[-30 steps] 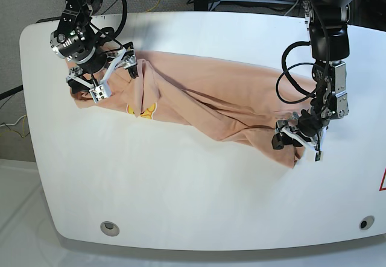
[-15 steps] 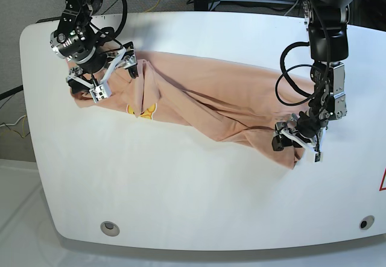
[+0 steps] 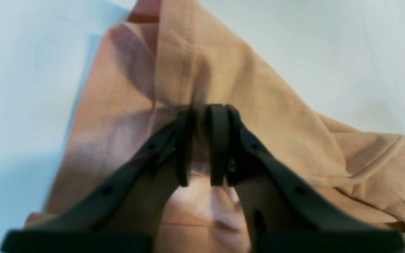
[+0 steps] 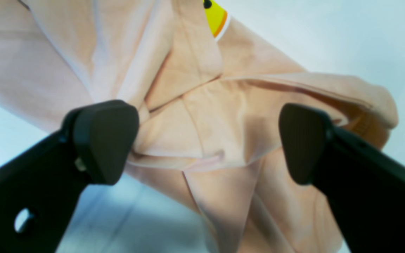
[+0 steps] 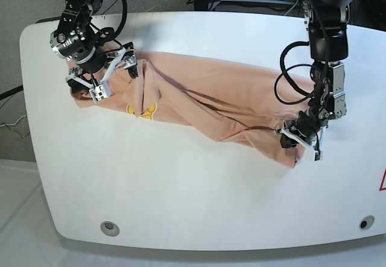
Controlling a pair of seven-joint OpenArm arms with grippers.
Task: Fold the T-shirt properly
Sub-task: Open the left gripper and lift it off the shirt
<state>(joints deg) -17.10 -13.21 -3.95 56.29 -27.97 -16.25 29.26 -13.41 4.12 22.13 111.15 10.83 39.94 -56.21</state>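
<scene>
T-shirt (image 5: pixel 205 107) is bunched in a long rumpled band across the far half of the table (image 5: pixel 181 188), running from near one short edge toward the other. Small yellow print (image 5: pixel 143 110) shows on the near side of the band, close to the right arm's end.

Left end effector (image 3: pixel 202 147): jaws nearly together, pinching a fold of the shirt's seamed edge between the pads. In the base view it (image 5: pixel 297 141) sits low on the cloth at the band's tip, nearest the table's near edge.

Right end effector (image 4: pixel 206 144): jaws wide, nothing between them, hovering over the crumpled end of the shirt with the print at the top of its wrist view. In the base view it (image 5: pixel 99 77) sits over the far corner of the band; fingers straddle cloth, contact can't be told.
</scene>
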